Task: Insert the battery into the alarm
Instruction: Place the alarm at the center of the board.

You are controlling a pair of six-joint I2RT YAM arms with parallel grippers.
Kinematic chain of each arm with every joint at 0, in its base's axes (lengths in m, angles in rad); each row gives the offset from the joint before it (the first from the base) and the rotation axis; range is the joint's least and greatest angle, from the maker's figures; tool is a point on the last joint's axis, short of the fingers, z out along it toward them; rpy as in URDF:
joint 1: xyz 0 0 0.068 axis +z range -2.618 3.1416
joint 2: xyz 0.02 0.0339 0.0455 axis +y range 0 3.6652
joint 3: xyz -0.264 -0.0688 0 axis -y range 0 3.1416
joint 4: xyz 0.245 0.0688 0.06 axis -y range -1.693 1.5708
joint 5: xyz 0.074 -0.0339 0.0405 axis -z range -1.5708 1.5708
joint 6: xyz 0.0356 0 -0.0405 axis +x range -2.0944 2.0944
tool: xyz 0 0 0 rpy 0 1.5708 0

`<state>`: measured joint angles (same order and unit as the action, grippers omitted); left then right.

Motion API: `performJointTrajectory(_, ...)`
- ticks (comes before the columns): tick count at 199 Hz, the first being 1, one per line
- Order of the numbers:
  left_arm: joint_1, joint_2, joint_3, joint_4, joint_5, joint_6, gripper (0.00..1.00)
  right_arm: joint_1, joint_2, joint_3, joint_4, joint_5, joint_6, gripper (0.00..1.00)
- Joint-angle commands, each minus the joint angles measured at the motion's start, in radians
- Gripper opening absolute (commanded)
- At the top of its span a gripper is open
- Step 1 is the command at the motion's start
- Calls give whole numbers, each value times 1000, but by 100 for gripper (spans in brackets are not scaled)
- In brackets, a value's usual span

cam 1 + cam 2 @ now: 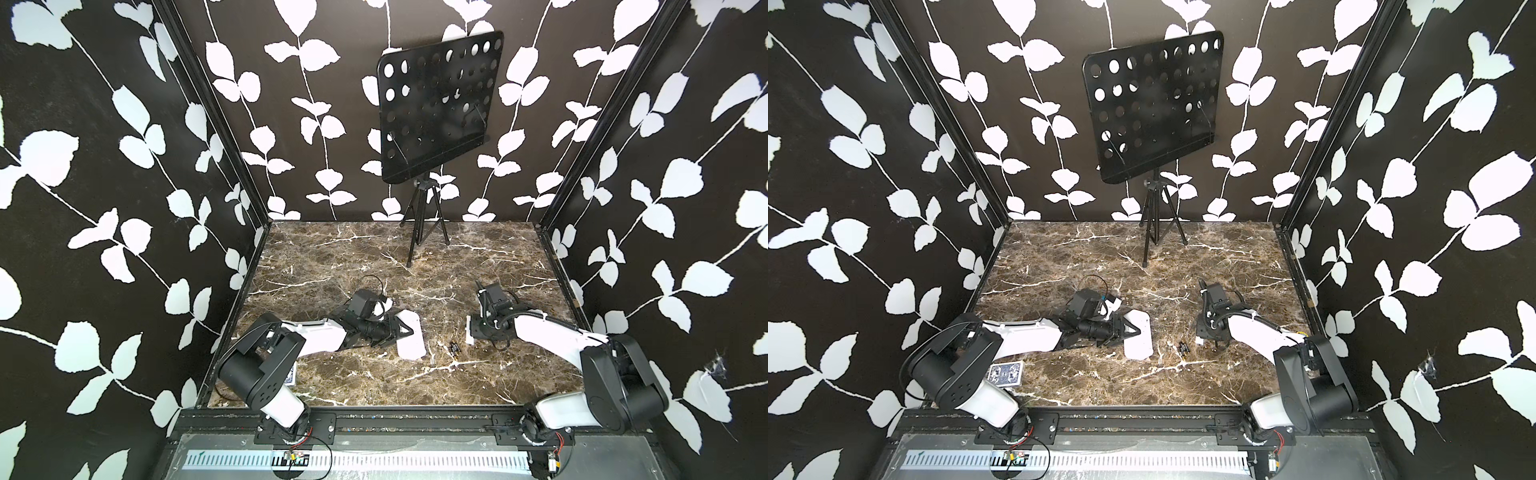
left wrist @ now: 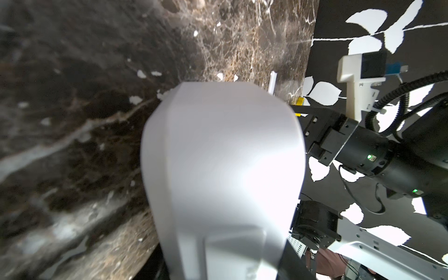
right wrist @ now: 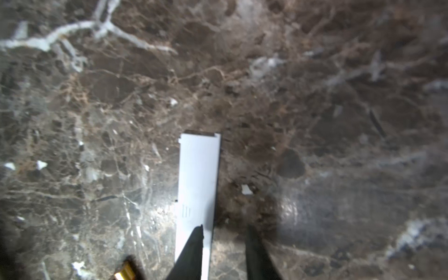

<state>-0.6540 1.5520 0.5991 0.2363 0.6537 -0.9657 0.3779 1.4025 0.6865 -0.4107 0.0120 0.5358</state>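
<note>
brown marble-patterned bench point(image 1: 374, 266) carries everything. on it, mid-front, the white rounded-rectangle plastic alarm point(image 1: 411, 343) shows us its plain white back, the display unseen. its long axis runs front to back, one short end towards the robot's base. the left claw point(image 1: 401, 330) pinches its left edge, and we judge that hold should be rigid. to its right lies the thin white plastic battery cover point(image 3: 197, 174), flat, with the right claw point(image 3: 225, 228) spread above it, pinching nothing. between alarm and cover sit the small dark cylindrical batteries point(image 1: 454, 348). we judge fetching one comes next: lift straight off the cover, close across a battery's middle, then line its length up with the compartment.
</note>
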Motion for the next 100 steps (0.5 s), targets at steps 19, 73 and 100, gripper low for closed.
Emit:
performJointTrajectory(19, -4, -70, -21, -182, -89, 88, 50, 2, -75, 30, -125, 29, -11, 37)
performJointTrajectory(73, -3, -141, -22, -292, -162, 116, 80, 167, -83, 60, -176, -3, -18, 31)
performJointTrajectory(100, -3, -162, -29, -312, -177, 110, 80, 219, -70, 45, -145, -13, -10, 25)
